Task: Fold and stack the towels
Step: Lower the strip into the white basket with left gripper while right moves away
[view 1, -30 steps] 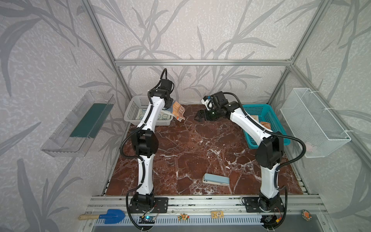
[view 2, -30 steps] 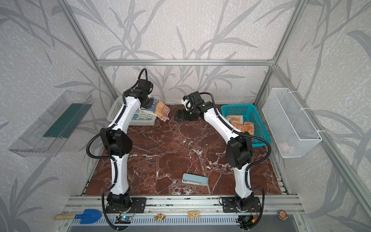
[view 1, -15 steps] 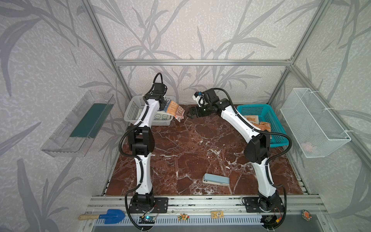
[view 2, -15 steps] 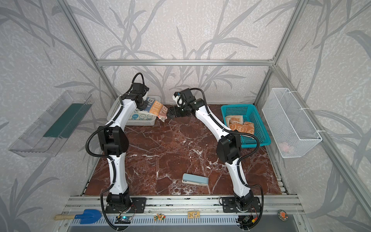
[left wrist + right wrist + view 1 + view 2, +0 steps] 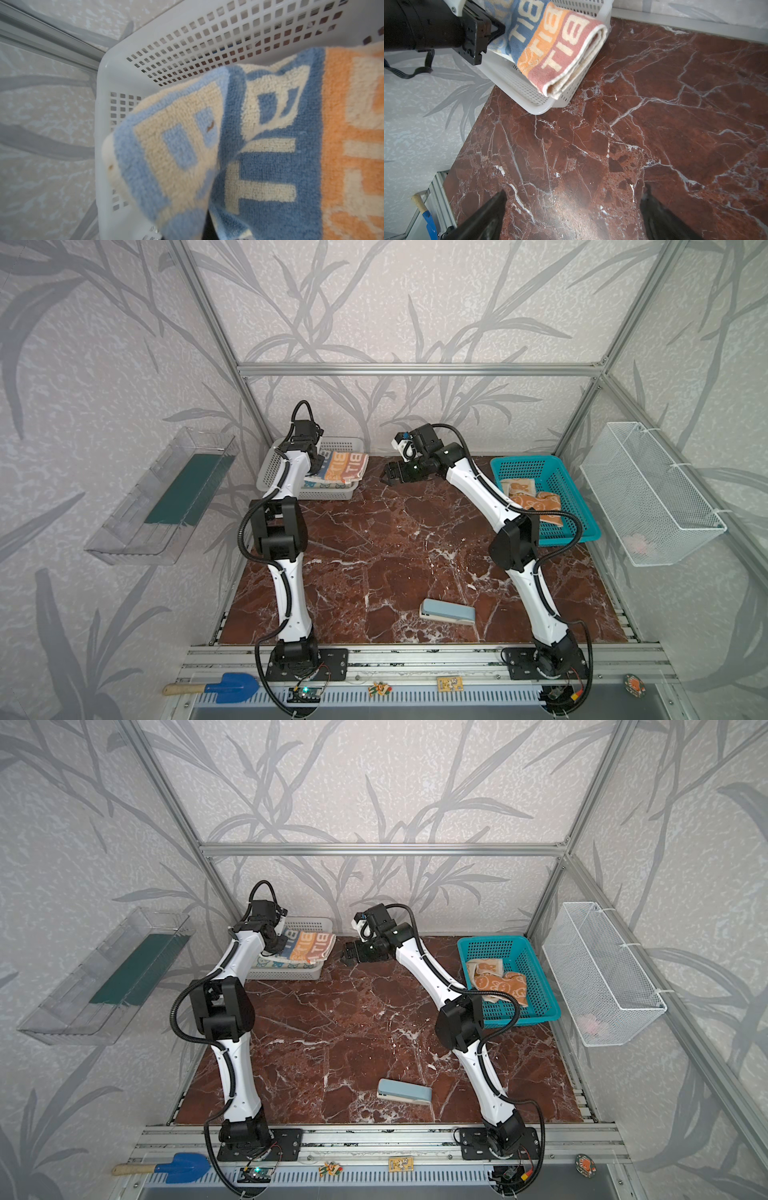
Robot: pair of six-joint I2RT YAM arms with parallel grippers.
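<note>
The lettered blue, orange and red towel (image 5: 343, 466) (image 5: 309, 946) is folded and hangs over the white basket (image 5: 332, 491) (image 5: 286, 972) at the back left. My left gripper (image 5: 318, 462) (image 5: 492, 29) is shut on its blue end. The red end droops over the basket's rim (image 5: 556, 47). A cream-and-blue towel (image 5: 282, 965) lies in the basket beneath. My right gripper (image 5: 386, 480) (image 5: 575, 191) stands open and empty above the table, just right of the towel. An orange-and-cream towel (image 5: 534, 499) (image 5: 496, 979) lies crumpled in the teal basket (image 5: 523, 460).
A pale blue stapler-like block (image 5: 448, 612) lies near the table's front. A white wire basket (image 5: 648, 493) hangs on the right wall and a clear tray (image 5: 166, 497) on the left wall. A blue shovel (image 5: 226, 688) lies on the front rail.
My left gripper has carried the lettered towel leftward and back over the white basket. The open right gripper has followed it to the left.
</note>
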